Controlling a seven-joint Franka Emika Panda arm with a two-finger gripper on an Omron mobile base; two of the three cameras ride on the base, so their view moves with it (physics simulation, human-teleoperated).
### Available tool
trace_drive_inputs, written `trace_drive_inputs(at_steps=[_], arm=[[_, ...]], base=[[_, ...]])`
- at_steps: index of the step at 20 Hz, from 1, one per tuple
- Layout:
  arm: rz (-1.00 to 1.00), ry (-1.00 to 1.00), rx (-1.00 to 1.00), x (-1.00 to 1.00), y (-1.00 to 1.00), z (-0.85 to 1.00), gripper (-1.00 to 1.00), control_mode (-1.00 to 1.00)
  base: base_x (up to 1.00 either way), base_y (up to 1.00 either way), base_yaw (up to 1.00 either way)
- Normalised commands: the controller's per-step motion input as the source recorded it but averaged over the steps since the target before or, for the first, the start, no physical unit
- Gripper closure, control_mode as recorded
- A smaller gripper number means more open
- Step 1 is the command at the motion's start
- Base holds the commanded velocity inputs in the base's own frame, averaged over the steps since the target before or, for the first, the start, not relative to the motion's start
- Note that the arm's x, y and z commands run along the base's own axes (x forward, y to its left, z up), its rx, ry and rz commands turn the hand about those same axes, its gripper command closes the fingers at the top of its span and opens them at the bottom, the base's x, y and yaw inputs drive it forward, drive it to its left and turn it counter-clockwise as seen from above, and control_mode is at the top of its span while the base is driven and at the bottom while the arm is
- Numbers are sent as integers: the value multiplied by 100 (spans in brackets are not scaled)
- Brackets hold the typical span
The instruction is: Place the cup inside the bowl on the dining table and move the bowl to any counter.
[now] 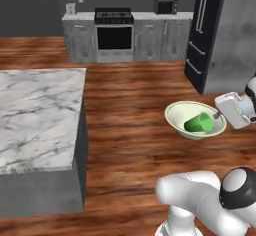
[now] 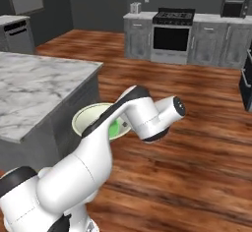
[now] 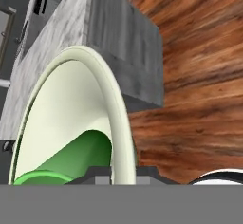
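Note:
The pale cream-green bowl (image 1: 176, 122) hangs above the wooden floor, to the right of the marble-topped counter (image 1: 35, 115). The bright green cup (image 1: 200, 123) lies on its side inside it. My gripper (image 1: 218, 116) is shut on the bowl's right rim. In the hand view the gripper (image 3: 123, 174) straddles the rim of the bowl (image 3: 71, 99), one dark fingertip on each side, and the cup (image 3: 71, 159) rests low in the bowl. From the right base view my own arm covers part of the bowl (image 2: 91, 115) and most of the cup (image 2: 116, 126). The dining table is out of view.
The counter (image 2: 34, 88) block has grey sides and stands close beside the bowl. Along the back wall runs another counter with a stove (image 1: 114, 30) and a microwave (image 1: 165, 4). A dark fridge (image 1: 204, 30) stands at the right. Open wooden floor (image 1: 135, 145) lies between them.

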Motion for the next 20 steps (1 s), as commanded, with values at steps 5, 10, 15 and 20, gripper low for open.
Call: trace_drive_inputs(at_steps=[5,10,15,20], arm=[[0,0,0,0,0,0,100,100],[0,0,0,0,0,0,100,100],[0,0,0,0,0,0,100,100],[0,0,0,0,0,0,100,100]], base=[[100,-36,0],[99,-62,1],[82,-100,7],[71,-82,3]])
